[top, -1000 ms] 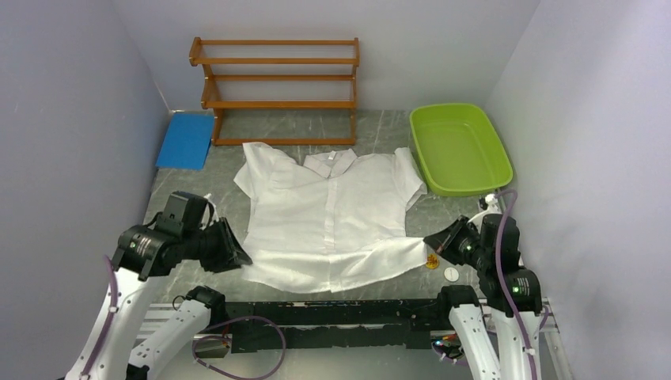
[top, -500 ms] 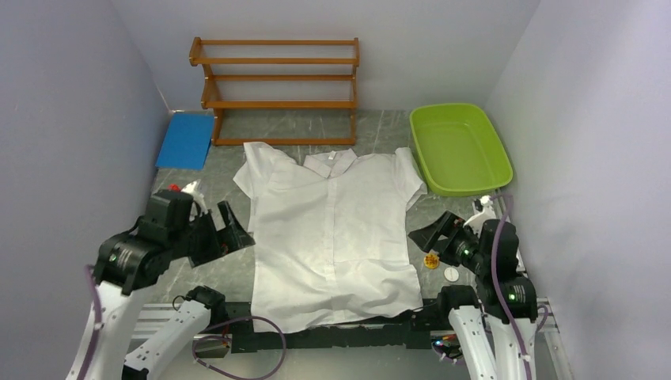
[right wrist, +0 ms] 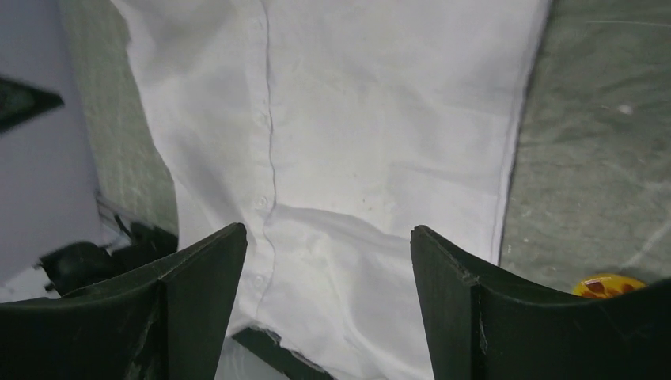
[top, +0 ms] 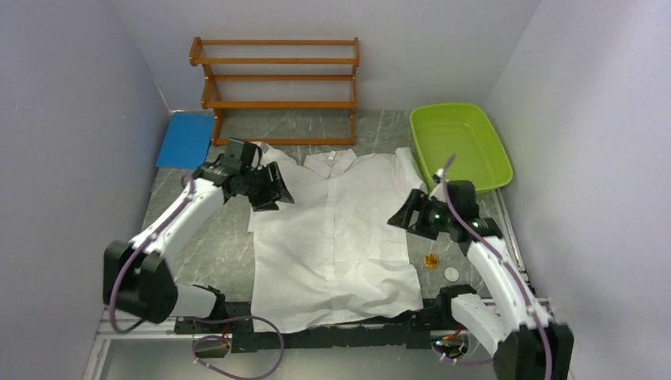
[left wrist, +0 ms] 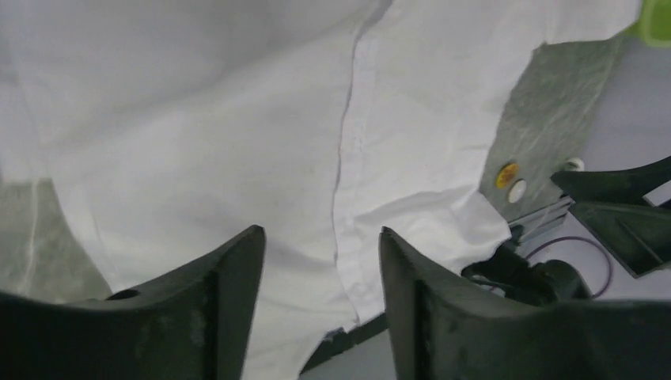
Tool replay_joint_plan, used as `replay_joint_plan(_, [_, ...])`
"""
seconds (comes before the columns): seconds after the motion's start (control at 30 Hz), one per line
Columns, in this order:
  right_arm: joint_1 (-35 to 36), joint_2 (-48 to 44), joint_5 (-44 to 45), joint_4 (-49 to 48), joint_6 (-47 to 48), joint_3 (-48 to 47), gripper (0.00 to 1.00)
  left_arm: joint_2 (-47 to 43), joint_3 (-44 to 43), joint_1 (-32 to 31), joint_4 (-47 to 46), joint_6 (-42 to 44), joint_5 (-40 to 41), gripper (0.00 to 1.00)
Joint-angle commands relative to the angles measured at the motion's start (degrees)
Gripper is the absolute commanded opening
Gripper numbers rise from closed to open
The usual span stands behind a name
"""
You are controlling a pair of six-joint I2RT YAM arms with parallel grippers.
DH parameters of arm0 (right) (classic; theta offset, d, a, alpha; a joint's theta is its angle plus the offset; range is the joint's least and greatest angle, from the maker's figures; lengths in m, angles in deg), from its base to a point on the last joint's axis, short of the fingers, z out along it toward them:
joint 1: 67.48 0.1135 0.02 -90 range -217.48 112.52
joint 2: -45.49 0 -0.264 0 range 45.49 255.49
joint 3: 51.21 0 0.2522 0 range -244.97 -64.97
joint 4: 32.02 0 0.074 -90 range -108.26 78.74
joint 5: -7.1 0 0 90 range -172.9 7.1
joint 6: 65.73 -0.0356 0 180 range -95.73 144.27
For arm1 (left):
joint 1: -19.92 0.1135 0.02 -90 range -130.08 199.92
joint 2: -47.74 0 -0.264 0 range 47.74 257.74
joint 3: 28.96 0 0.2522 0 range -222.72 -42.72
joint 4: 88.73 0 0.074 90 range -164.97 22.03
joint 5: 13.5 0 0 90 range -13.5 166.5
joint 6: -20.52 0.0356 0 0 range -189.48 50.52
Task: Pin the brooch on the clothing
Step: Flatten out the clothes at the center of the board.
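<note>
The clothing, a white button-up shirt [top: 332,229], lies flat on the table with its collar at the far side and its hem over the near rail. The brooch [top: 431,261], a small yellow-orange round piece, lies on the table just right of the shirt's lower edge, also in the left wrist view [left wrist: 507,174] and the right wrist view [right wrist: 605,285]. My left gripper [top: 273,192] hovers open over the shirt's left shoulder [left wrist: 237,119], holding nothing. My right gripper [top: 405,218] hovers open above the shirt's right side [right wrist: 356,142], also holding nothing.
A small white disc [top: 451,274] lies beside the brooch. At the back stand a wooden rack [top: 274,87], a green tub [top: 459,146] at the right and a blue pad [top: 185,139] at the left. Walls close in on both sides.
Both grippers have opened and let go of the shirt's lower corners. The shirt now lies flat. Both arms have come down and swung away from the near edge, over the shirt's upper part.
</note>
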Motion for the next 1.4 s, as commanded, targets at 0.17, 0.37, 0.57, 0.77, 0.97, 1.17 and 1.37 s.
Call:
replay_joint_plan(0.17, [24.5, 28.8, 21.9, -2.1, 8.4, -15.7, 0.72, 18.1, -4.8, -6.5, -9.6, 2.9, 0.1, 0.43])
replay_joint_plan(0.37, [35.2, 42.4, 32.9, 1.4, 6.4, -19.6, 0.69, 23.0, -3.0, -12.0, -9.8, 2.1, 5.2, 0.39])
replay_joint_plan(0.57, [41.3, 45.3, 33.3, 1.3, 2.2, -16.5, 0.69, 23.2, 4.8, -17.6, -13.6, -1.8, 5.1, 0.36])
replay_joint_plan(0.77, [44.0, 40.7, 25.7, -1.8, -2.4, -7.7, 0.68, 20.5, 13.2, -21.3, -14.5, -6.1, 6.0, 0.30])
replay_joint_plan(0.97, [46.5, 31.9, 18.0, -3.0, -9.0, 2.2, 0.67, 13.5, 21.8, -24.1, -12.4, -11.2, 5.9, 0.19])
replay_joint_plan(1.17, [47.2, 20.2, 15.4, -1.2, -9.8, 3.6, 0.72, 2.1, 21.8, -25.2, -7.2, -12.1, 5.4, 0.24])
replay_joint_plan(1.37, [42.0, 20.1, 16.6, -3.3, -4.4, -6.0, 0.82, -2.3, 12.3, -24.5, -6.2, -7.9, 8.1, 0.56])
